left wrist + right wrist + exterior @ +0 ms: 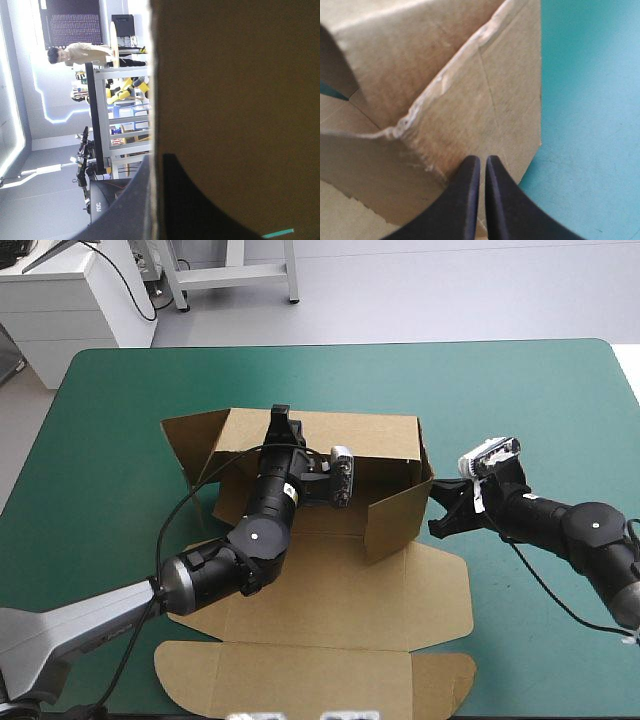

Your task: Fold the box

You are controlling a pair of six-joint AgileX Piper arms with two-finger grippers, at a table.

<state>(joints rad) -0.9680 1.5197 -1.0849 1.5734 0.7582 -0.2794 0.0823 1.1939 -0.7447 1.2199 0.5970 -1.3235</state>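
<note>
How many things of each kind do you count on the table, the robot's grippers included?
Boxes: 1, the brown box
Grippers: 2, the left gripper and the right gripper
Total: 3

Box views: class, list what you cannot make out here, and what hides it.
Left wrist view: the box wall fills the right half, hiding the inside.
High view: the left pincer and its arm cover part of the floor.
Right wrist view: right pincer tips overlap the wall; grip unclear.
</note>
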